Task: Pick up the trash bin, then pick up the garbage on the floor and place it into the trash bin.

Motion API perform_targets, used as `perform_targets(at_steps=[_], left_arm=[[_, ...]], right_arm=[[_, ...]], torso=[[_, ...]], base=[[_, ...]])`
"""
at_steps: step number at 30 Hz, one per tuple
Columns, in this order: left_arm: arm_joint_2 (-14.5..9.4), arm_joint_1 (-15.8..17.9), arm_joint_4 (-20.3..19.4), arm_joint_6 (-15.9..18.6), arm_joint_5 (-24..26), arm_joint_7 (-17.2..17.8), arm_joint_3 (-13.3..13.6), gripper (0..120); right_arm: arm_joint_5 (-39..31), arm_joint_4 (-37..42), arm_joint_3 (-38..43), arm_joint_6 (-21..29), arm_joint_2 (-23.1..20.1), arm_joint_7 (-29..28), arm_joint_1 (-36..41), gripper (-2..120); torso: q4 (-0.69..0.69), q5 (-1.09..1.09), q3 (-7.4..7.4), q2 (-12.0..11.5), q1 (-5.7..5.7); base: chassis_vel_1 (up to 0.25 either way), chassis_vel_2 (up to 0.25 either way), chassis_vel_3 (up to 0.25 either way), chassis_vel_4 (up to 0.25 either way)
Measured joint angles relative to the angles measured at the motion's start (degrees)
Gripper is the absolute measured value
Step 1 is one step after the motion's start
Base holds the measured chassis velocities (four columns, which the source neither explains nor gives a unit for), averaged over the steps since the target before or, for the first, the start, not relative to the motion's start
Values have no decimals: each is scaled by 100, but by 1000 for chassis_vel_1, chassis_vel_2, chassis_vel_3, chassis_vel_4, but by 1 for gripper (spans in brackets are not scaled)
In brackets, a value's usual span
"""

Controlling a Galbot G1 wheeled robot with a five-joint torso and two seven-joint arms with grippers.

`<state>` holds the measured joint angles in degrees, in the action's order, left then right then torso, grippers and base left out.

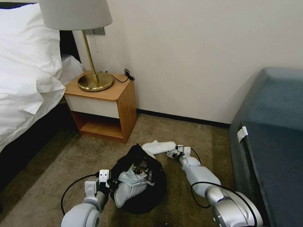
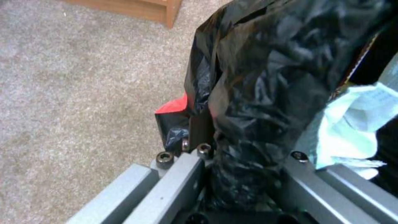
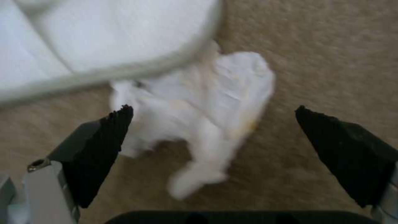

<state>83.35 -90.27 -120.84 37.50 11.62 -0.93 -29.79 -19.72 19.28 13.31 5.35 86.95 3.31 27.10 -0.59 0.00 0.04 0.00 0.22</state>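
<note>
Round trash bin (image 1: 148,192) lined with crinkly, glossy black plastic bag (image 2: 265,81). Soft white cloth slipper (image 1: 158,147), matt. Crumpled white paper tissue (image 3: 199,109), creased. Short-pile beige carpet (image 1: 63,164), rough. Orange-brown wooden nightstand (image 1: 126,107), smooth. Polished brass lamp base (image 1: 95,82), shiny metal. Matt black gripper pads (image 3: 105,146).

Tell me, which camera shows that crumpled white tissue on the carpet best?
The right wrist view: the tissue lies close up between the right gripper's open fingers. The head view hides it behind that gripper; the left wrist view faces the trash bin.

Left pincer (image 1: 109,183) gripping trash bin (image 1: 139,179)
</note>
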Motion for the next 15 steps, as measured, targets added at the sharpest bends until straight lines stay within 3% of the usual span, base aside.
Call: perform_targets(at_steps=[5, 15], left_arm=[[-8, 33, 0, -1, 34, -1, -7, 0], [7, 33, -17, -13, 35, -5, 0, 0]], right_arm=[[638, -71, -14, 53, -18, -345, 14, 100], [864, -50, -187, 157, 11, -548, -130, 100]], torso=[[0, 0, 0, 0, 0], [0, -1, 0, 0, 0]], base=[[0, 0, 0, 0], [0, 0, 0, 0]])
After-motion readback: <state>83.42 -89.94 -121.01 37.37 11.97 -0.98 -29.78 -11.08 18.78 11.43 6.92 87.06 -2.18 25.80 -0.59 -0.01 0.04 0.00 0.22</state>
